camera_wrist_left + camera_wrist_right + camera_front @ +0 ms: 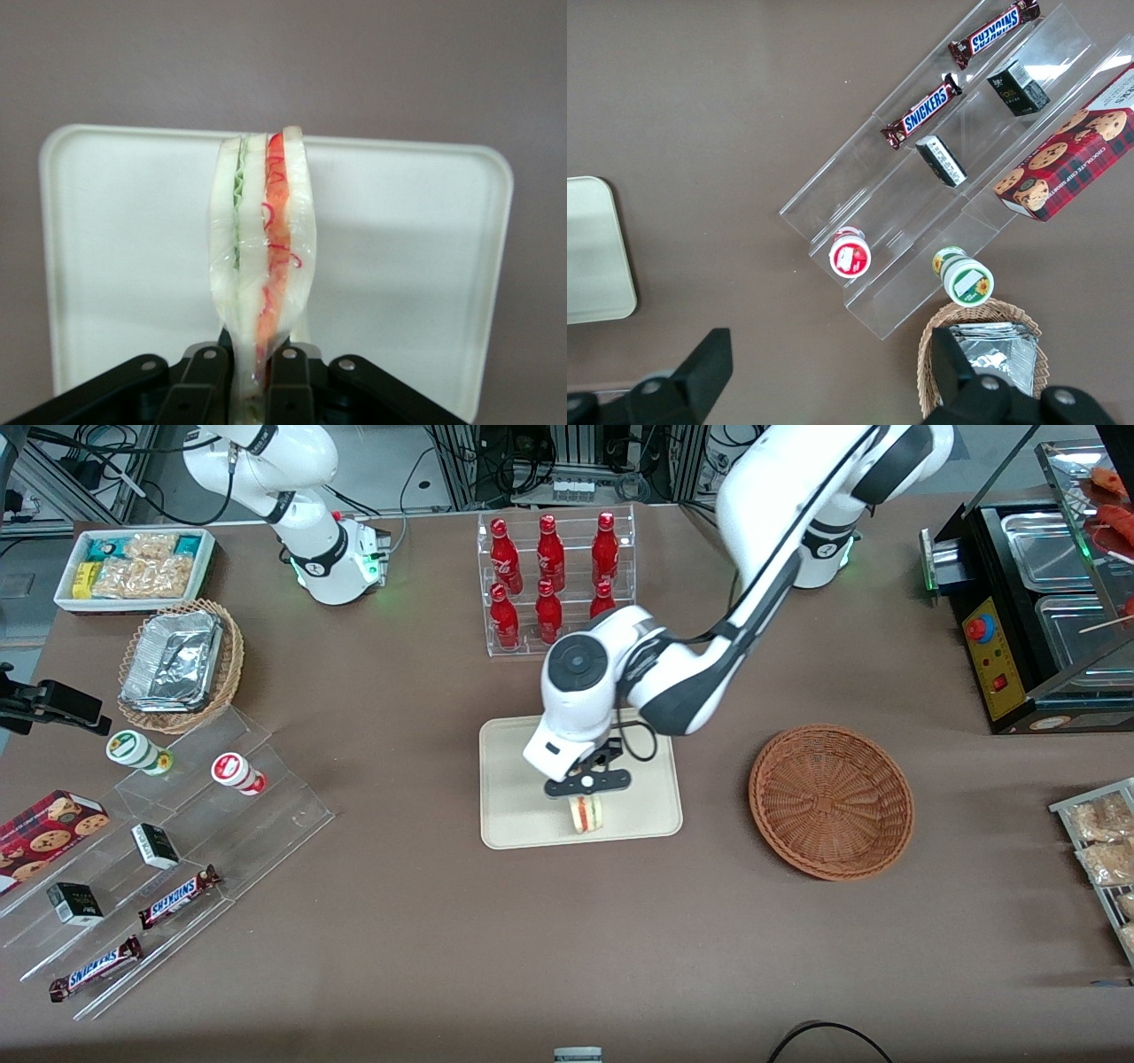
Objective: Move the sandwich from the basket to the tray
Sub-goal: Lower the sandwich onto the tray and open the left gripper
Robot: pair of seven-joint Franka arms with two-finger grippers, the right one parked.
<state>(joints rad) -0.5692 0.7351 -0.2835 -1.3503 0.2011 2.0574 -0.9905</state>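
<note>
**A:** One thing at a time, largest first: the counter (443, 957) is carrying the tray (514, 815), and the basket (831, 801) is sitting empty toward the working arm's end.

**B:** And the gripper (586, 797)?

**A:** It is hanging over the tray, its jaws pinching the wrapped sandwich (261, 257) by one narrow end, closed tight on it. I'd be lowering it gently until the bread is resting flat, then opening.

**B:** Is the sandwich touching the tray yet?

**A:** I cannot tell; how its lower edge is sitting relative to the tray is not reading clearly in these views. The pinched end is also disappearing between the jaws.
</note>
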